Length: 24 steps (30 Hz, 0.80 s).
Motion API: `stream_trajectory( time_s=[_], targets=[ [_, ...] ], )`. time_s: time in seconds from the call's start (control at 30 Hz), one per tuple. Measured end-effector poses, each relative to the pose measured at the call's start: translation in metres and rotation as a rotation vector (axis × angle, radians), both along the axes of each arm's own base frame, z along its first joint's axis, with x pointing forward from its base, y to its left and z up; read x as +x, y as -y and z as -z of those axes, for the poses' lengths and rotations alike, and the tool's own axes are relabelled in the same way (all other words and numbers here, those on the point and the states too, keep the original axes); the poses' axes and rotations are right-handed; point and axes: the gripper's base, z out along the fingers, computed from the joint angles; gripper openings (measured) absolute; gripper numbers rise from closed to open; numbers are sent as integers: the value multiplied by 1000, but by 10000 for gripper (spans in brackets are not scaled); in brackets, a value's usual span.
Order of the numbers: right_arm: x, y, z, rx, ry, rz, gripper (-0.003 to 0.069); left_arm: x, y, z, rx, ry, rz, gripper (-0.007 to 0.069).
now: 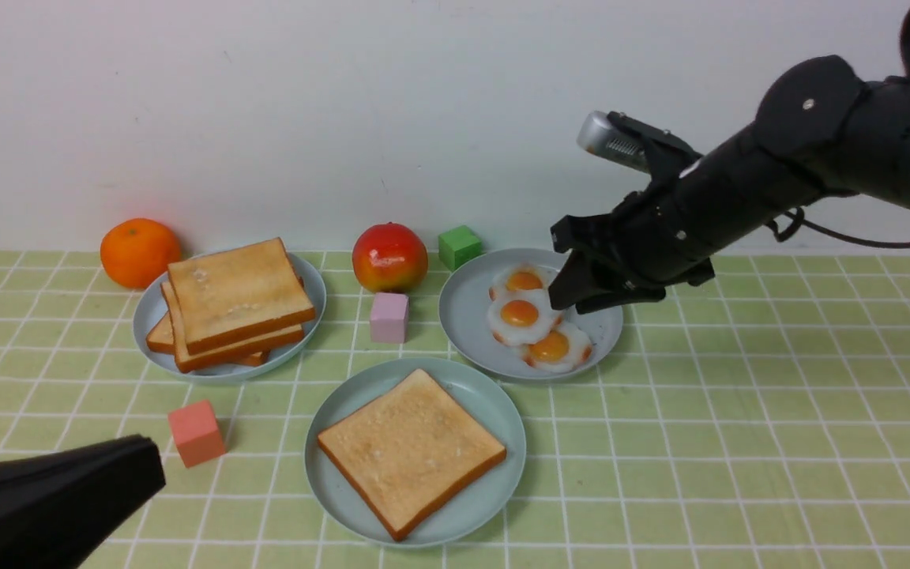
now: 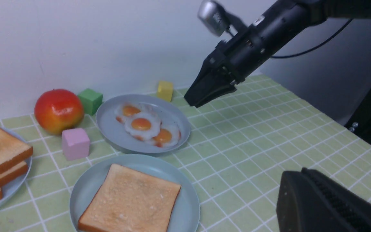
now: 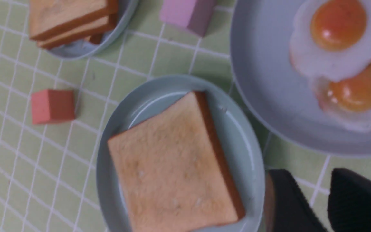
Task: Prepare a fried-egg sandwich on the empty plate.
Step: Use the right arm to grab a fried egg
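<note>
your right gripper [image 1: 562,299] hung jaws apart over the white orange-yolked fried eggs [image 1: 520,314] for a pick. left gripper [image 1: 151,468] sat jaws together, near left. round mint plastic plate [image 1: 494,411], near centre, held one golden toast square [image 1: 411,452].

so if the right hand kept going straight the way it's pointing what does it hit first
Probably the middle fried egg on the blue-grey plate: the right hand slants down at it from above. Depth is unclear, so it could meet a neighbouring egg.
</note>
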Motion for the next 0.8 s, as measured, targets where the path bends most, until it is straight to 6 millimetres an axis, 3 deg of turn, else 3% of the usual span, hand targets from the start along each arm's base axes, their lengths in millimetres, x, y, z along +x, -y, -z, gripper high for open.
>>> stream_trajectory(
  time_s=[0.2,0.4,0.8],
  targets=[
    [35,3,36,-33,-75,130,361,0,0,-2,5,29,-1,-13],
    [57,-2,61,-26,-97,154,372,1,-1,-2,27,51,-5,-13],
    [75,1,83,-19,-72,199,372,1,-1,-1,43,62,-6,-13]
  ],
)
